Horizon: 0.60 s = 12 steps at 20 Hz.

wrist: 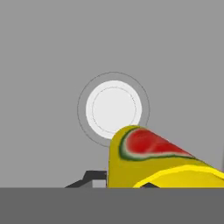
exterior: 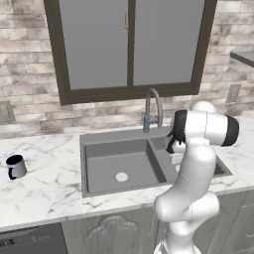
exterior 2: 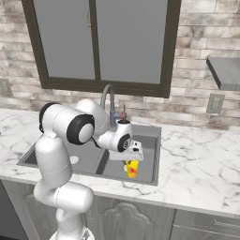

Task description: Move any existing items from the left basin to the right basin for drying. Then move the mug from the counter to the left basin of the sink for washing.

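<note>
The yellow cup (exterior 2: 132, 169) with its red watermelon mark hangs in the right basin (exterior 2: 149, 157) of the dark sink, held upright under my gripper (exterior 2: 131, 162), which is shut on it. In the hand view the cup (wrist: 148, 162) lies between the finger tips, with the basin's pale drain (wrist: 113, 109) just beyond it. The left basin (exterior: 106, 168) holds nothing but its drain (exterior: 121, 176). The grey mug (exterior: 16, 166) with its dark rim stands on the marble counter (exterior: 44, 183), far left of the sink.
The curved steel faucet (exterior: 153, 106) rises behind the sink's divider. A dark-framed window (exterior: 130, 44) fills the brick wall behind. A grey shelf (exterior 2: 227, 70) juts out at upper right, above a wall outlet (exterior 2: 215, 103).
</note>
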Tool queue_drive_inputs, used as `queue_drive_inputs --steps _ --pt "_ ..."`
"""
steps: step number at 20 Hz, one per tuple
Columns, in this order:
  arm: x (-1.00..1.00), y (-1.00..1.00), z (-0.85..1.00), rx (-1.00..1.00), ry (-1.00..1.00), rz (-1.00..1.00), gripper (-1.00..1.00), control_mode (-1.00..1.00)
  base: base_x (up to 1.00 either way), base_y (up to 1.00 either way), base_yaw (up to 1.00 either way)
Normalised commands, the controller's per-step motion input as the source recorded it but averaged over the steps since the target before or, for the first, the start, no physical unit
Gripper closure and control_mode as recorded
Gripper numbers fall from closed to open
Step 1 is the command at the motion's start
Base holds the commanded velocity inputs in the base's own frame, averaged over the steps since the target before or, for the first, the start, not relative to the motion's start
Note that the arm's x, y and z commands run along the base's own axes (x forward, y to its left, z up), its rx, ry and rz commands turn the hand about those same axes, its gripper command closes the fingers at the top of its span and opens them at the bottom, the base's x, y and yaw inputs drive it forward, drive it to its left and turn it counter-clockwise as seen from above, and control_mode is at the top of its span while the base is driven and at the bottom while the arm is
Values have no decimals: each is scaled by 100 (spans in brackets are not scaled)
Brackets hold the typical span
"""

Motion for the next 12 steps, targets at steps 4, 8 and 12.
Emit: queue_drive_inputs --steps 4,8,12 --pt "8 0 -22 2 1 1 100 -100 0 0 0" --pt "2 0 -20 2 0 1 -100 -100 0 0 0" --pt "-3 -5 -3 3 0 1 -100 -100 0 0 0"
